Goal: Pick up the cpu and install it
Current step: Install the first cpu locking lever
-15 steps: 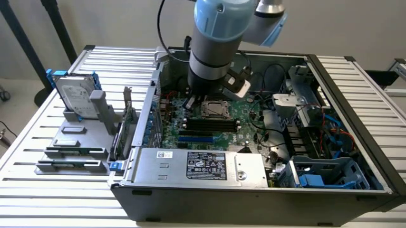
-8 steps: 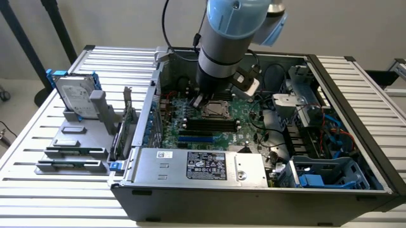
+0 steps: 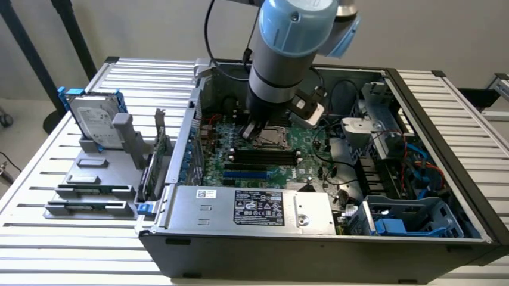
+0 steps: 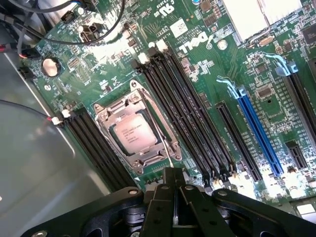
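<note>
Silver-topped, the cpu (image 4: 134,135) lies flat in its socket frame (image 4: 136,132) on the green motherboard (image 4: 217,64), seemingly already seated; the gripper (image 4: 174,190) hangs just beside the socket with its fingers clenched shut on nothing, the chip a short way ahead of its tips. Black memory slots (image 4: 190,118) run along one side of the socket, more along the other; a thin latch wire (image 4: 159,139) crosses the frame nearest the fingers; in the exterior view the arm (image 3: 282,65) stands over the socket inside the computer case (image 3: 318,244).

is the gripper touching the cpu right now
Apart. In the wrist view the cpu sits in its socket, and green board shows between it and the shut gripper, which holds nothing.
</note>
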`<action>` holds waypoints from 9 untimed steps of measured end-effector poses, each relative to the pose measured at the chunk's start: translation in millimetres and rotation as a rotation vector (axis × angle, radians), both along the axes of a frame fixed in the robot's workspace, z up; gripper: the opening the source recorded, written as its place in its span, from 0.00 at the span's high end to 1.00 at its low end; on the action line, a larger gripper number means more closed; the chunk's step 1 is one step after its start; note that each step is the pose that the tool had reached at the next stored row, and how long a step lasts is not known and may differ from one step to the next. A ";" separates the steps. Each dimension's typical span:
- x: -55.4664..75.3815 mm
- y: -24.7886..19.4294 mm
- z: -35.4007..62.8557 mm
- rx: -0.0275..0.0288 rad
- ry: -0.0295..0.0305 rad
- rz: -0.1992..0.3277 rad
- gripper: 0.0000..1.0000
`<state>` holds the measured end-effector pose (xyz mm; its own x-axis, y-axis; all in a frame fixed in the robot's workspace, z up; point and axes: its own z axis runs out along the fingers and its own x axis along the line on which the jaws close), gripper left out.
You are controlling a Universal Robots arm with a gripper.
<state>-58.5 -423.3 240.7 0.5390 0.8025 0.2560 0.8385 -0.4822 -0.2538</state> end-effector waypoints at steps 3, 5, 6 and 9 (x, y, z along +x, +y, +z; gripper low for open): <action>0.0 0.0 -4.5 -0.0001 0.0000 -0.009 0.89; 0.0 -0.2 -6.8 -0.0002 0.0000 -0.013 0.89; -0.2 -0.3 -8.0 -0.0006 0.0000 -0.015 0.89; -1.6 -0.5 -12.4 -0.0029 0.0000 -0.022 0.89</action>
<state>-60.1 -423.8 228.3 0.5564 0.7912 0.2538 0.8278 -0.5011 -0.2524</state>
